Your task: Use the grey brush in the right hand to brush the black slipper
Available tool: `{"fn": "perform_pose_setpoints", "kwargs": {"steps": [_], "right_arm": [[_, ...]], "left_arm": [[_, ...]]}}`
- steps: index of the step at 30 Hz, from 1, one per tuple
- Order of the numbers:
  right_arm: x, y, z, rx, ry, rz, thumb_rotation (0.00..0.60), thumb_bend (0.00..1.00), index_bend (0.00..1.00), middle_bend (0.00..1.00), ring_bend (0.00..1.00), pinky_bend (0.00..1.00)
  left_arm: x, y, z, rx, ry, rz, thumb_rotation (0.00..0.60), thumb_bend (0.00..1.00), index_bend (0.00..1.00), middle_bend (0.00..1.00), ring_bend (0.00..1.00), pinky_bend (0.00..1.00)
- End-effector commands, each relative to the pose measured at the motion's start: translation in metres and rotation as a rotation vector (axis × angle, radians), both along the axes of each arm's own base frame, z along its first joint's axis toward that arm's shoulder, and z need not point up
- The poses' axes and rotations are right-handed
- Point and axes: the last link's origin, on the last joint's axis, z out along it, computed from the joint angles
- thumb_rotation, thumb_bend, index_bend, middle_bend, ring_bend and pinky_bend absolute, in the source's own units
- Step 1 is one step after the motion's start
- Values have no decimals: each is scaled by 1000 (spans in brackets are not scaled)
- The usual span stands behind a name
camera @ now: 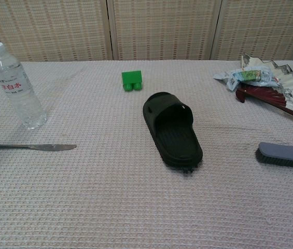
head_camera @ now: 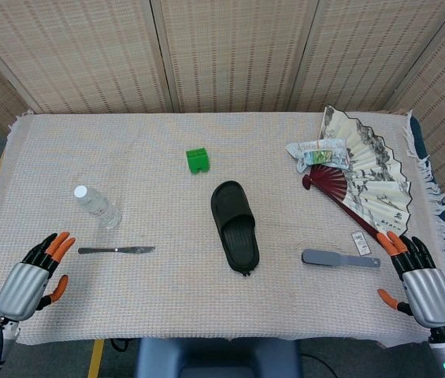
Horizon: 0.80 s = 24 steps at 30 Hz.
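Observation:
The black slipper [head_camera: 235, 227] [camera: 172, 128] lies in the middle of the table, toe end towards the far side. To its right rests the grey brush [head_camera: 340, 258] [camera: 285, 153], bristles down on the cloth. My right hand [head_camera: 420, 277] sits at the table's front right corner, just right of the brush handle, fingers spread and holding nothing. At the front left corner my left hand [head_camera: 33, 274] is likewise spread and empty. Neither hand shows in the chest view.
A table knife [head_camera: 116, 250] [camera: 30, 147] and a water bottle [head_camera: 98, 206] [camera: 15, 86] lie at the left. A green block [head_camera: 198, 160] [camera: 131, 81] stands behind the slipper. A folding fan [head_camera: 364, 169] [camera: 286, 88] and a crumpled wrapper [head_camera: 319, 152] occupy the back right.

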Motion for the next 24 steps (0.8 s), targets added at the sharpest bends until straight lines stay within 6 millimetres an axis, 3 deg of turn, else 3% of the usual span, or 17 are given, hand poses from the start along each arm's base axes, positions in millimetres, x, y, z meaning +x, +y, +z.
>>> {"fn": "perform_pose_setpoints", "kwargs": {"steps": [1, 5, 13, 24], "right_arm": [[-1, -1, -2, 8, 2, -8, 600, 91, 0, 0, 0, 0], [-1, -10, -9, 38, 5, -20, 600, 91, 0, 0, 0, 11], [-2, -58, -50, 194, 140, -49, 600, 91, 78, 47, 0, 123], [-14, -87, -90, 268, 177, -111, 600, 162, 274, 191, 93, 263]], "left_arm": [[0, 1, -1, -3, 1, 2, 600, 512, 0, 0, 0, 182], [1, 2, -1, -8, -2, 4, 600, 511, 0, 0, 0, 183], [2, 3, -2, -30, -4, -2, 600, 511, 0, 0, 0, 184], [0, 0, -2, -40, 11, 14, 600, 517, 0, 0, 0, 185]]}}
